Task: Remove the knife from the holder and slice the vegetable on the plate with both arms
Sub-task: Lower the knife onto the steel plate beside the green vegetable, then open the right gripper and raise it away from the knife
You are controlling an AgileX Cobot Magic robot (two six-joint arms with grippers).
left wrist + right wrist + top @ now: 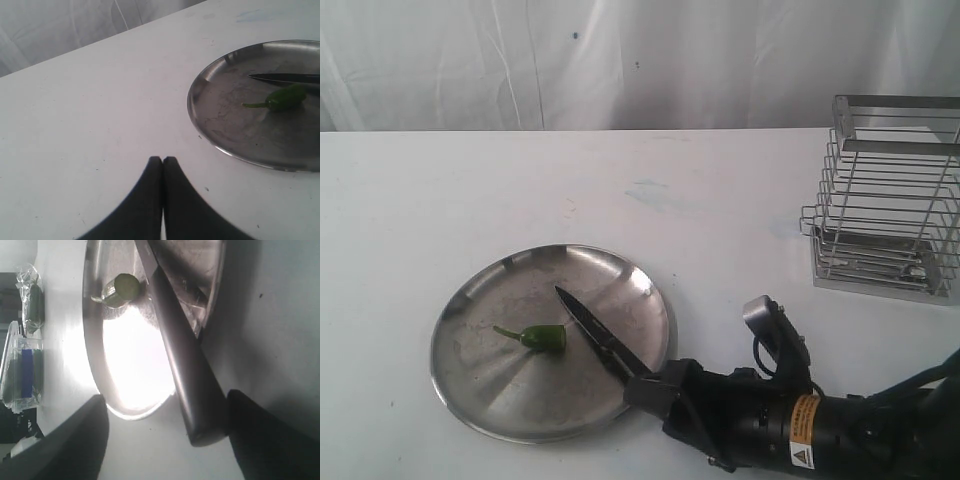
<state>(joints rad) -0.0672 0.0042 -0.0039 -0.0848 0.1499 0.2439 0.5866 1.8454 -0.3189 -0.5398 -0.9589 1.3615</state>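
Knife with black handle and narrow pointed steel blade lying across large round stainless-steel plate, blade just beside small green chili pepper; handle sits between right gripper's parted fingers. Left gripper's fingers pressed together over white table.

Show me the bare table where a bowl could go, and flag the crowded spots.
Bare: the table left of and behind the plate, up to the backdrop, and the stretch between plate and holder. Crowded: the near right, where the right end effector sits around the knife handle at the plate's rim.
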